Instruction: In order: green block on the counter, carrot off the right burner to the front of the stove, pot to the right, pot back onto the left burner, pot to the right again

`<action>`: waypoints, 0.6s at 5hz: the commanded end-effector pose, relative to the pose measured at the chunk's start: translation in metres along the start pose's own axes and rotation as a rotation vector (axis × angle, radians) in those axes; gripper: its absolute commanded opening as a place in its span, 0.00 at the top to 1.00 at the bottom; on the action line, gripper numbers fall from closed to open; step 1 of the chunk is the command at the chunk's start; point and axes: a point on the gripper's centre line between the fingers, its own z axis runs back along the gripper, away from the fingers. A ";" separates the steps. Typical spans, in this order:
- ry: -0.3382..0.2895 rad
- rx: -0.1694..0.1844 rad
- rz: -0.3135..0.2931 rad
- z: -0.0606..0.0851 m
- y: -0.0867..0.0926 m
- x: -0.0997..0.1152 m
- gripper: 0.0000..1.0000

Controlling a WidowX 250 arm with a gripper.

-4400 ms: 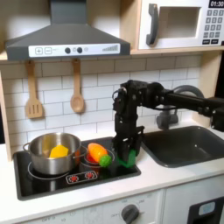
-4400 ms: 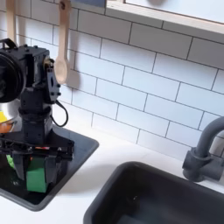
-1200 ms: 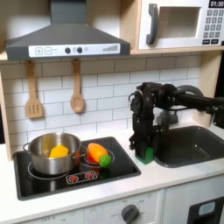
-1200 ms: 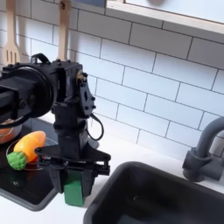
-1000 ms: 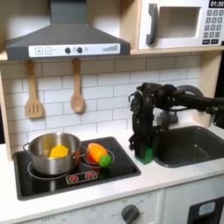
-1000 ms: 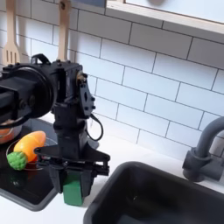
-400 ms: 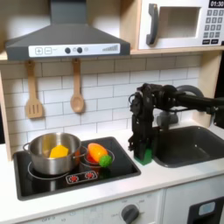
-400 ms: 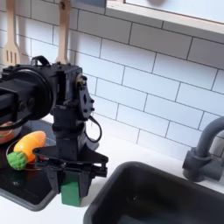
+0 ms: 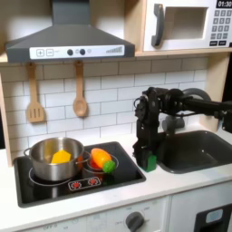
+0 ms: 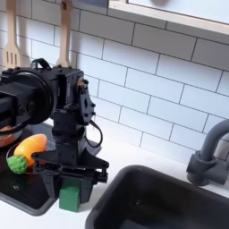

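Stretching across the lower part of the frame in both exterior views, the smooth off-white tabletop [image 9: 172, 186] carries everything else. The flat black rectangular stove [image 9: 122, 172] with its two white ring burners sits at the lower left of the first exterior view, and its corner shows at the lower left of the second exterior view [image 10: 40, 204]. A dark recessed sink [image 9: 195, 149] lies at the right of the first exterior view and fills the lower right of the second exterior view [image 10: 170, 201].

The black robot arm reaches in from the right of the first exterior view and points down, with its gripper [image 9: 148, 161] low over the strip of tabletop between stove and sink; in the second exterior view the gripper [image 10: 70, 191] stands at lower centre left. The jaws are open around the small dark green cube [image 9: 149, 163], which sits at or just above the tabletop beside the stove's right edge; whether it touches I cannot tell. In the second exterior view the cube [image 10: 69, 197] shows between the jaws.

The shiny round steel pot [image 9: 54, 159] rests on the left burner, holding a yellow toy food piece [image 9: 61, 156]. The stubby orange carrot [image 9: 100, 159] with its light green end lies on the right burner, also seen at the second exterior view's left [image 10: 29, 150].
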 end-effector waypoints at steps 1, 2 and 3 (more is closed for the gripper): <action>-0.007 0.000 0.001 0.004 -0.002 0.001 0.00; 0.004 0.010 -0.002 0.002 -0.001 -0.001 0.00; -0.010 0.009 0.010 0.010 0.002 0.001 0.00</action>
